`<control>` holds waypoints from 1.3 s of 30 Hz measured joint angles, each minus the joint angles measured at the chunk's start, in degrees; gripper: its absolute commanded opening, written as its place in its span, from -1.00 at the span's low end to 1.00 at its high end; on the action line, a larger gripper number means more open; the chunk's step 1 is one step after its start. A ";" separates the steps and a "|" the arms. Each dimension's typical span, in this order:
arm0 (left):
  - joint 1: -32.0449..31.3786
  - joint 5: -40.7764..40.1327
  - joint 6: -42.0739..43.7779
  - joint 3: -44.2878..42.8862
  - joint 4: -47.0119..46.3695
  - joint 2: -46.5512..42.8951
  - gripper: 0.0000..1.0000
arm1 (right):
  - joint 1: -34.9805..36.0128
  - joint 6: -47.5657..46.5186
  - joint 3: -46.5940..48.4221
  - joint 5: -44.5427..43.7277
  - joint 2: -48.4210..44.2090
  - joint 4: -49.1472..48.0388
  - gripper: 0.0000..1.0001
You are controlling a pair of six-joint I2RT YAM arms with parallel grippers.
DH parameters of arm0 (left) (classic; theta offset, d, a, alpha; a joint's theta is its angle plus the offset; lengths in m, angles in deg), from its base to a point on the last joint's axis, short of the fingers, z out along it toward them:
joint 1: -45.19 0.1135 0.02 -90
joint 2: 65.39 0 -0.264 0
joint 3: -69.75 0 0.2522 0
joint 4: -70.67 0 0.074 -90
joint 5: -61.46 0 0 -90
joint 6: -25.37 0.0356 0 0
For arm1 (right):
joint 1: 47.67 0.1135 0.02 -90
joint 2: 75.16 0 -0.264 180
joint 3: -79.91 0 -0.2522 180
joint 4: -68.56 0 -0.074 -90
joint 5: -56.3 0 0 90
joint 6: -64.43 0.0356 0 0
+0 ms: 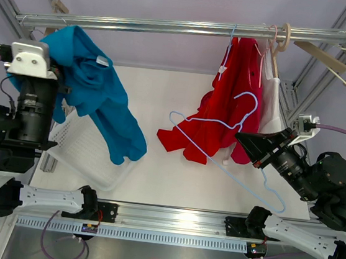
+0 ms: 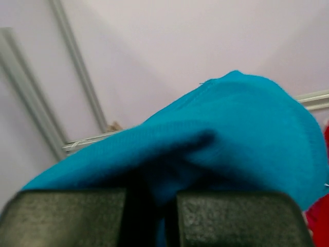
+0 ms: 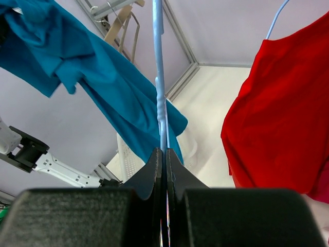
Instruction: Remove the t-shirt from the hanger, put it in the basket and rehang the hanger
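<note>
Teal fabric t-shirt (image 1: pixel 104 100) hides pinch point of left gripper (image 2: pixel 163 218); fingers (image 2: pixel 231 218) closed, seemingly on cloth. Right gripper (image 3: pixel 164 162) clamps thin light-blue hanger (image 3: pixel 159 67).

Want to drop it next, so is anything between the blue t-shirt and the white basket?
Nothing visible. The blue t-shirt hangs from the left gripper with its lower end over the white basket. The hanger, in the right gripper, sits off to the right, clear of it.
</note>
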 measured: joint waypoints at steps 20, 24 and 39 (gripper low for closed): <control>0.42 -12.35 -19.23 33.88 8.24 -16.94 -0.78 | 0.00 -0.35 1.01 3.13 8.66 -0.50 -1.00; 0.42 -14.82 -39.63 36.39 22.91 -20.00 -0.65 | 0.00 -0.70 1.01 3.21 10.56 -0.72 -1.00; 2.21 -15.56 -101.94 46.36 63.91 -25.97 0.60 | 0.02 -3.06 5.90 4.35 19.98 -3.23 -1.00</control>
